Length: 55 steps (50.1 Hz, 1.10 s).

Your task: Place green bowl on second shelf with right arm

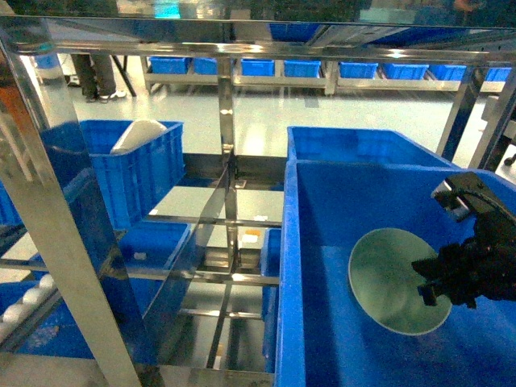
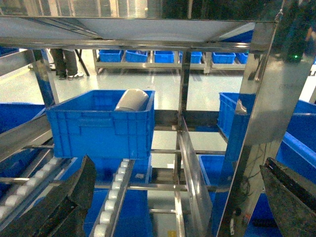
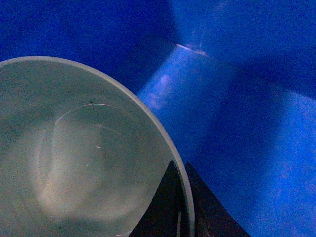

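You look through a shiny steel rack frame (image 1: 230,153) onto a pale, glossy floor (image 1: 363,113). Across it, a low rack holds a row of blue crates (image 1: 302,68). Someone's legs (image 1: 95,72) stand at the far left.

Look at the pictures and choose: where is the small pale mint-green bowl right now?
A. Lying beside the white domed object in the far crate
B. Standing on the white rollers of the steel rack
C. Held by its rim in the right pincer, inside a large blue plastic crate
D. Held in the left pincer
C: the right pincer grips the rim of the small pale mint-green bowl, with the large blue plastic crate around it.
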Tool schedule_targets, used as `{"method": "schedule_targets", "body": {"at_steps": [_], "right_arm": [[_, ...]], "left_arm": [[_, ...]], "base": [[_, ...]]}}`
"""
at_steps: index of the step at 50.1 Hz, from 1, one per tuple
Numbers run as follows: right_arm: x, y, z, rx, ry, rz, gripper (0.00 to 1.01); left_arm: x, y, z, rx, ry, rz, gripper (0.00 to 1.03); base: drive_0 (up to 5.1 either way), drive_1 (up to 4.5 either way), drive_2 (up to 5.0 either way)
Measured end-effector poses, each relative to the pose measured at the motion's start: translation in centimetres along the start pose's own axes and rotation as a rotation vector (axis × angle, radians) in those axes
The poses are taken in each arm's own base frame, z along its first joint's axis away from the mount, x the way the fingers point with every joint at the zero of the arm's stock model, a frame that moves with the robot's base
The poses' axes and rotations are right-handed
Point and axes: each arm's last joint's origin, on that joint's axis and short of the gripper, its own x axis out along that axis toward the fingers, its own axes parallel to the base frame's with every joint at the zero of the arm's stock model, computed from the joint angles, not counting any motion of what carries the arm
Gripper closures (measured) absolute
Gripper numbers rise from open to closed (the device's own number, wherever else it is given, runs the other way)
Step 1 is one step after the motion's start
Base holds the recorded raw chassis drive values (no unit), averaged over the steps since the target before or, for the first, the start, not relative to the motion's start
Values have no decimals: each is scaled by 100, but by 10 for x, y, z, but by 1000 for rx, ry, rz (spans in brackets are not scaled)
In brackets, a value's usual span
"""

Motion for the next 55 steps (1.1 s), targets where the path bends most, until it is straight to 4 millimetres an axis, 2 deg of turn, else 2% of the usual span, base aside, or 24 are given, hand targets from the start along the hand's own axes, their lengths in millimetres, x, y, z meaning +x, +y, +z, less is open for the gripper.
{"method": "schedule_targets", "body": {"at_steps": [6,7,9,21,23,30,33,40,43,46,48,52,55], "right_arm": [[3,1,-8,8,19,3,99],[3,3,-7,6,17,5,93],[4,2,-5,7,-1,-8,70],[0,-3,5,-3,-77,-77,29],[-3,-4,10,-9,-113,-114,20],[-19,-5,25,-34,-216,-184,1],[-29,-2,30,-47,-265,-218,4],[-52,6,34,-57,-342,-261,3],[-99,40,18,-111,-444,-281,3],[-149,71,-20,-130,-413,-303,3],[-178,80,-40,-97,-390,-331,3],[-233,100,-48,18,-485,-365,3],[-254,117,-71,16,-532,-329,3]], "left_arm": [[0,0,0,0,0,0,5],[0,0,0,0,0,1,5],[0,0,0,0,0,1,5],[0,0,0,0,0,0,5],[0,0,0,0,0,1,5],[0,0,0,0,0,1,5],[0,0,0,0,0,0,5],[0,0,0,0,0,1,5],[0,0,0,0,0,0,5],[0,0,0,0,0,1,5],[0,0,0,0,0,0,5],[0,0,0,0,0,1,5],[0,0,0,0,0,0,5]], "base": [[0,0,0],[0,0,0],[0,0,0],[0,0,0],[0,0,0],[0,0,0],[0,0,0],[0,0,0],[0,0,0],[0,0,0],[0,0,0],[0,0,0],[0,0,0]]}}
